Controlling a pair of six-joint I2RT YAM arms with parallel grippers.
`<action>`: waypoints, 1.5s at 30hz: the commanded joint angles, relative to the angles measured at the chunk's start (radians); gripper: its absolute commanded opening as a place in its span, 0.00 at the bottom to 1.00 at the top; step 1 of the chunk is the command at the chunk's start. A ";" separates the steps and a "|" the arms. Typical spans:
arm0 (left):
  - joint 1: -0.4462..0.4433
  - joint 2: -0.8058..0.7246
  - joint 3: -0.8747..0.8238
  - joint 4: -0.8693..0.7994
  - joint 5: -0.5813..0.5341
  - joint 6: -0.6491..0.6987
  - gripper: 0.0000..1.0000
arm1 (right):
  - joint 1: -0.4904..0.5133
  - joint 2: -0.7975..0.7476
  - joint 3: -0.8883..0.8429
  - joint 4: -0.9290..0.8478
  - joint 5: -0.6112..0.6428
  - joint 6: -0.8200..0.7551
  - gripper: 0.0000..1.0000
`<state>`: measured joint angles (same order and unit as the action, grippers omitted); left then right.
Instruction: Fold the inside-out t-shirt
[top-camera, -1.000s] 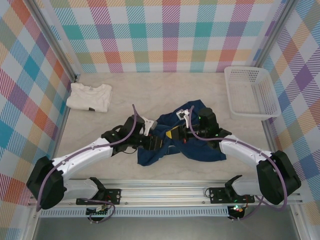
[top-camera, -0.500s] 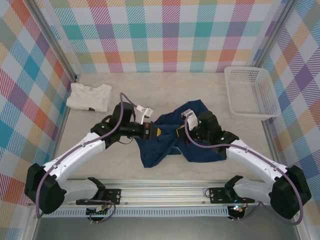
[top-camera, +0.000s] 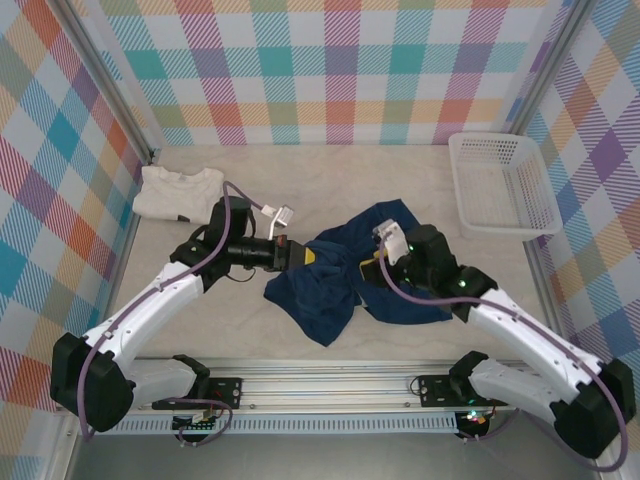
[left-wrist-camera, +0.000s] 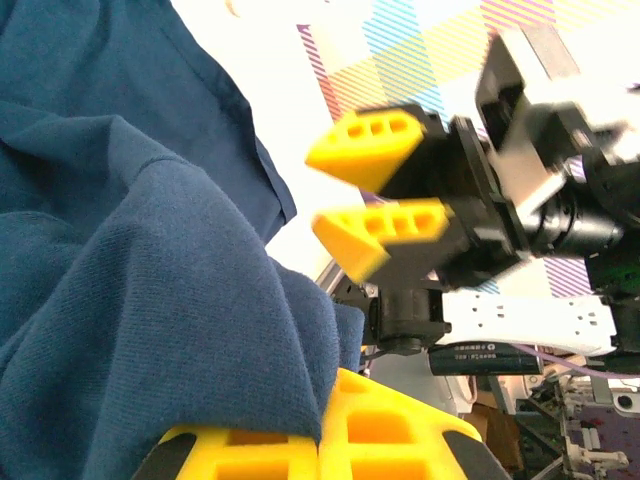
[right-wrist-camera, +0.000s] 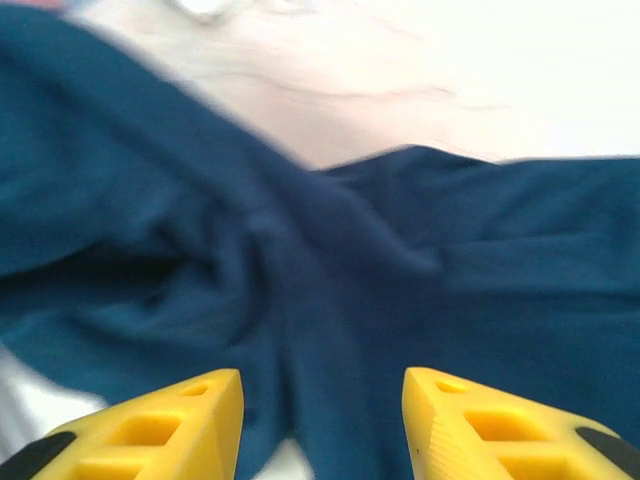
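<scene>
The dark navy blue cloth t-shirt (top-camera: 345, 290) lay crumpled near the middle of the pale marbled desk (top-camera: 330, 175), a little right of centre in my overhead frame. One rumpled lobe sagged toward the lower middle and another stretch reached toward the upper right. From the left wrist camera its cloth (left-wrist-camera: 130, 250) took the left side. From the right wrist camera it (right-wrist-camera: 300, 240) ran across the middle, blurred.

The left gripper (top-camera: 303, 254) sat at the shirt's left edge. Its yellow fingers (left-wrist-camera: 250, 455) were pressed together on a fold of the navy cloth at the bottom of the left wrist frame. The right gripper (top-camera: 376, 266) was over the shirt's right part, its yellow fingers (right-wrist-camera: 190, 425) spread apart and gripping nothing, with navy cloth beyond them. I could not tell whether they touched it.

A cream-white folded shirt (top-camera: 180, 193) lay at the upper left of the overhead frame, close to the left wall. A white plastic mesh basket (top-camera: 503, 185) stood at the upper right. Both were well apart from the t-shirt. Pastel checked walls (top-camera: 330, 70) closed in the desk.
</scene>
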<state>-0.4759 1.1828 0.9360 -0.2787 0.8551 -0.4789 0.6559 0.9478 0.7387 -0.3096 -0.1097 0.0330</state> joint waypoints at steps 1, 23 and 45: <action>0.014 0.000 0.020 0.010 0.020 0.024 0.00 | 0.009 -0.054 -0.053 0.121 -0.321 -0.051 0.48; 0.012 0.029 0.027 -0.139 -0.236 0.078 0.06 | 0.049 0.145 0.225 0.150 -0.491 -0.013 0.00; -0.168 -0.173 -0.122 0.169 -0.384 0.255 0.67 | 0.034 0.373 0.468 0.011 -0.555 0.267 0.00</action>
<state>-0.6254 0.9642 0.8047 -0.1921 0.4698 -0.2577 0.6987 1.3174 1.1748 -0.3363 -0.6037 0.2443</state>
